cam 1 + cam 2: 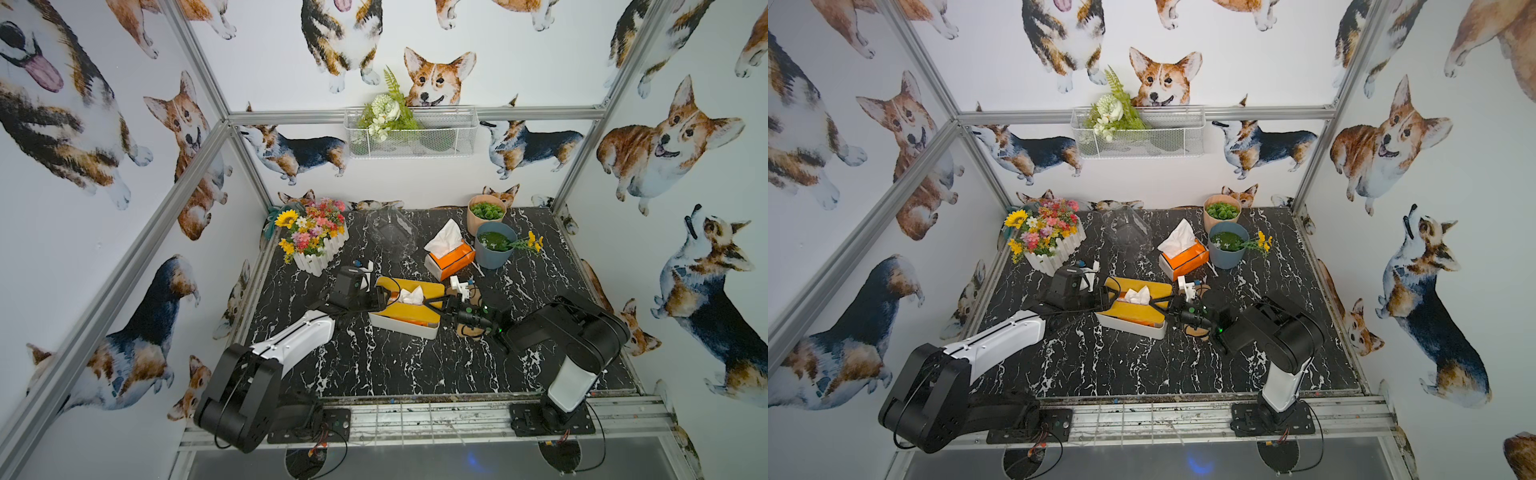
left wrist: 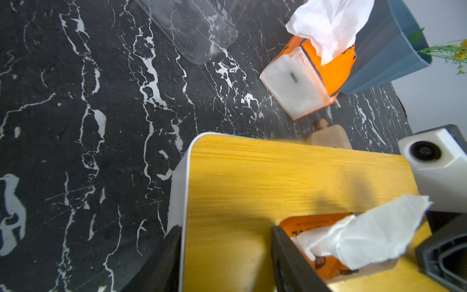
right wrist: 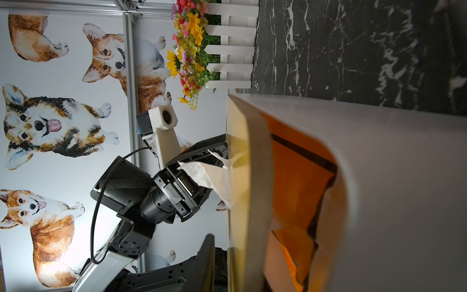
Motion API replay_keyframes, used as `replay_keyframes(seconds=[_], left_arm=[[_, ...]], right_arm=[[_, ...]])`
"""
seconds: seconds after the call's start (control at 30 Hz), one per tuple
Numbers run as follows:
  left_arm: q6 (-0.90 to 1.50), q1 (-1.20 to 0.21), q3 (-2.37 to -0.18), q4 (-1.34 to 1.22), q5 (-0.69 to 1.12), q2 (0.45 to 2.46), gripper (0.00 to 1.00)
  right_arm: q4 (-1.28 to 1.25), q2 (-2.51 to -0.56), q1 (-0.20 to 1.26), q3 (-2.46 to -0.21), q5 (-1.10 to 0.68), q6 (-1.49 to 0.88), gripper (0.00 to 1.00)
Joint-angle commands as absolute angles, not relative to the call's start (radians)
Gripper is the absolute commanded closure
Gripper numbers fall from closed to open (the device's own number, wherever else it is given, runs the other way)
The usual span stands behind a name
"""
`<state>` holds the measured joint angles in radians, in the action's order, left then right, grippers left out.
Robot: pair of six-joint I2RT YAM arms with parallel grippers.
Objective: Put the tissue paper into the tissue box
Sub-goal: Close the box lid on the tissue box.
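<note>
The tissue box (image 1: pixel 405 327) (image 1: pixel 1130 327) is white with a yellow wooden lid (image 2: pixel 278 177) and stands mid-table. An orange tissue paper pack (image 2: pixel 290 225) (image 3: pixel 298 189) lies inside it. A white tissue (image 1: pixel 411 295) (image 2: pixel 374 235) pokes up through the lid's slot. My left gripper (image 1: pixel 384 297) (image 2: pixel 225 230) is shut on the lid's left end, with one finger outside the edge and the other in the slot. My right gripper (image 1: pixel 430 301) is open around the lid's right edge, which is raised off the box. Only one of its fingers (image 3: pixel 208 252) shows.
A second orange tissue pack (image 1: pixel 451 259) with a tissue sticking up stands behind the box. Next to it are a blue pot (image 1: pixel 492 253) and a pink pot (image 1: pixel 484 212). A flower planter (image 1: pixel 316 245) is back left, a clear container (image 1: pixel 392 232) mid-back. A wooden piece (image 2: pixel 328 136) lies to the right of the box.
</note>
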<state>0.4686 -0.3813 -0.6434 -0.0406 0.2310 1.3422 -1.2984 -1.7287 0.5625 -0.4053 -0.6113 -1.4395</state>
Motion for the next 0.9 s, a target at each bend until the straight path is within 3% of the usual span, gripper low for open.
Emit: replay_keyframes(seconds=[0.0,0.2,0.87], left_arm=[[0.545,-0.388,-0.632,0.068,0.266,1.350,0.62],[0.543,-0.388,-0.633,0.070,0.255,1.341,0.63],[0.515,-0.392,-0.669,0.087,0.260,1.335,0.63]], right_arm=[[-1.190,-1.705,0.568,-0.419,-0.634,-1.368,0.74],[-0.983,-1.612,0.562,-0.456,-0.616,-1.262,0.66],[-0.498,-1.250,0.422,-0.454,-0.572,-1.030,0.56]])
